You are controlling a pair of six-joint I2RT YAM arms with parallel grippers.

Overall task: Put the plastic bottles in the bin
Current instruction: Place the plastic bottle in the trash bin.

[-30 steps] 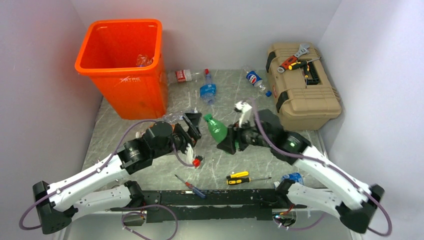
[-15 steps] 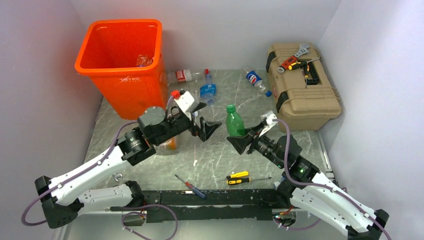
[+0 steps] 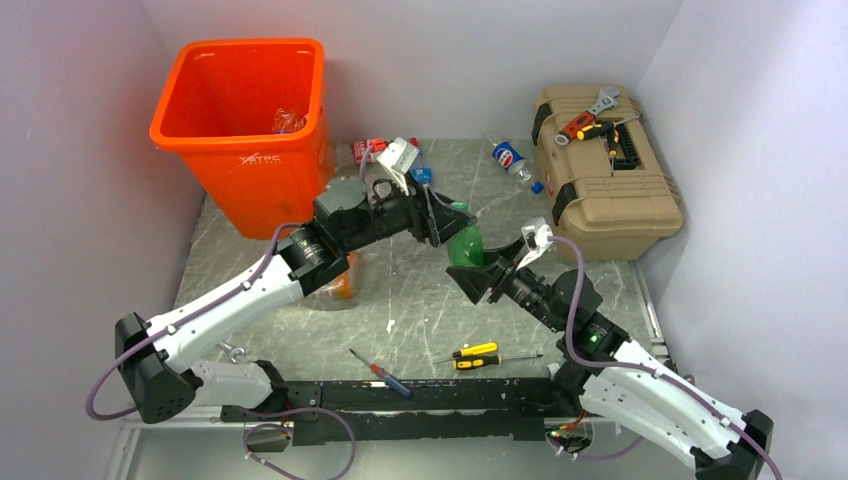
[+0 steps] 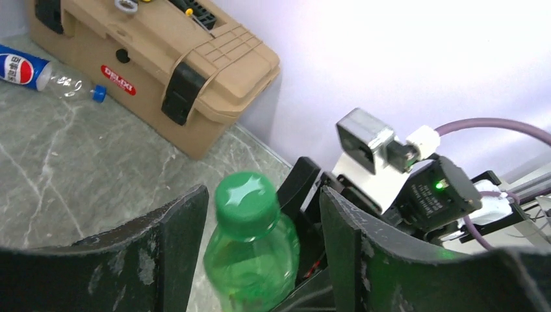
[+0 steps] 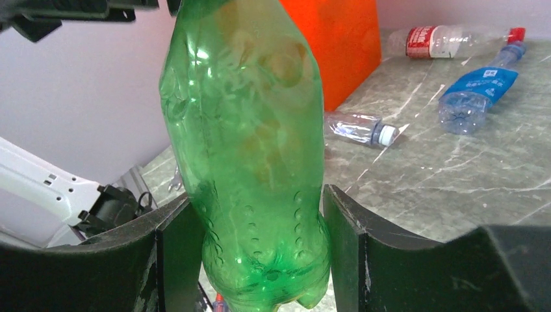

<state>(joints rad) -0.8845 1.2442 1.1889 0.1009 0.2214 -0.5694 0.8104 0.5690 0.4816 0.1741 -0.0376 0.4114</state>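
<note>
Left wrist view gives me what the right wrist hides, the cap of the green bottle [image 4: 253,253] standing free between the parted jaws of my left gripper [image 4: 263,195], while my right gripper [image 5: 255,205] clamps its translucent, dimpled base above mid-table, well apart from the orange bin [image 3: 268,190].

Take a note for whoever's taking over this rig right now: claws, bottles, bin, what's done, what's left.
Right claw: shut on the base of the green bottle.
Left claw: open, straddling its green cap, not gripping.
Done: one clear bottle visible in the orange bin, far left.
Left: bin the green one, then those lying loose: red-label bottle, blue-label bottle, Pepsi bottle, white-capped bottle.
</note>
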